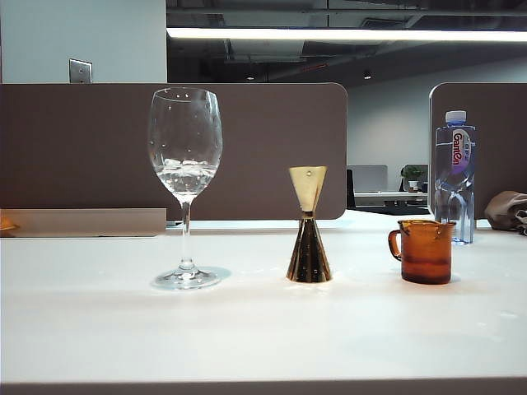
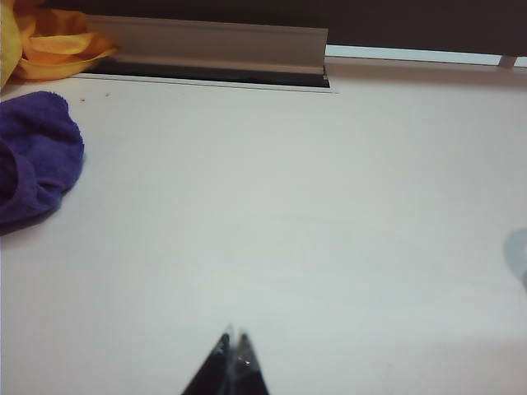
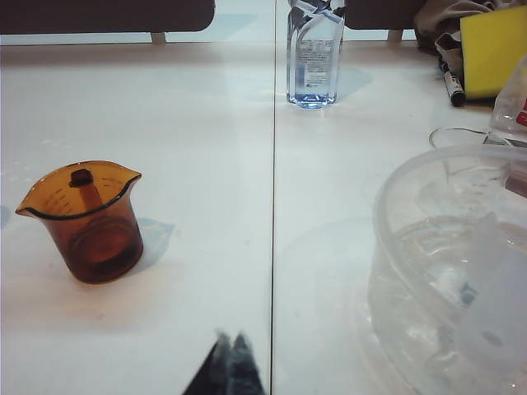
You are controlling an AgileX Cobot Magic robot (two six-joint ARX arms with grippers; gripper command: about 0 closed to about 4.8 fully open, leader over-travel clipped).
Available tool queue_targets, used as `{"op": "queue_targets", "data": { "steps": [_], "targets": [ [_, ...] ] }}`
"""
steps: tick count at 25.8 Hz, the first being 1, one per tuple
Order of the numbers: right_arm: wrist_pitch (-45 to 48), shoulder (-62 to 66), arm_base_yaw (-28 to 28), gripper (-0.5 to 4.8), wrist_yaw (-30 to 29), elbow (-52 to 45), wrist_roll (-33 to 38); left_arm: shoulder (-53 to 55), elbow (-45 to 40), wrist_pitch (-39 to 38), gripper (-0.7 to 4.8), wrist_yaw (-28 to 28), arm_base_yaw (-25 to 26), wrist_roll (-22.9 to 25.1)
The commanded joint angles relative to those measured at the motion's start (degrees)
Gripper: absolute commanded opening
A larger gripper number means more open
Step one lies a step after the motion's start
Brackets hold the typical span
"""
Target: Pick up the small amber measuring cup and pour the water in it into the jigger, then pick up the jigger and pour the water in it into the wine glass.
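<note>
Neither arm shows from outside; only dark fingertips, pressed together and empty, mark the left gripper and right gripper, while the gold hourglass jigger stands between the stemmed glass and amber cup.

From my remote station: a clear plastic water bottle stands at the back of the white counter; a purple cloth lies crumpled, a clear bowl far off to its right.
</note>
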Motion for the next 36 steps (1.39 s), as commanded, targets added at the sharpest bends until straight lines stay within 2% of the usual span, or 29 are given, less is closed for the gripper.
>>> {"op": "queue_targets", "data": {
  "steps": [1,11,16,20,24,25,28,32,34,36],
  "targets": [
    [0.4,0.1,0.0,-0.03,0.0,-0.4,0.2,0.0,0.0,-0.5,-0.02,0.0,0.0,0.3],
    [0.4,0.1,0.0,-0.03,0.0,-0.4,0.2,0.0,0.0,-0.5,-0.02,0.0,-0.2,0.3],
    [0.4,0.1,0.0,-0.03,0.0,-0.4,0.2,3.1,0.5,-1.3,-0.02,-0.2,-4.9,0.3],
    [0.4,0.1,0.0,-0.03,0.0,-0.4,0.2,6.6,5.4,-7.1,-0.02,-5.1,-5.8,3.7],
    [0.4,0.1,0.0,-0.03,0.0,-0.4,0.2,7.8,10.0,-7.0,-0.02,-6.0,-5.9,3.6],
    [0.4,0.1,0.0,-0.03,0.0,-0.4,0.2,8.3,11.4,-7.0,-0.02,-5.5,-6.4,1.9],
    [0.4,0.1,0.0,-0.03,0.0,-0.4,0.2,9.9,16.2,-7.0,-0.02,-4.6,-9.9,-4.7],
    [0.4,0.1,0.0,-0.03,0.0,-0.4,0.2,12.7,23.8,-8.1,-0.02,-4.0,-15.7,-6.0],
    [0.4,0.1,0.0,-0.03,0.0,-0.4,0.2,15.3,32.3,-15.7,-0.02,-2.8,-20.5,-6.7],
    [0.4,0.1,0.0,-0.03,0.0,-0.4,0.2,16.2,36.3,-20.2,-0.02,-1.0,-23.1,-7.2]
  ]
}}
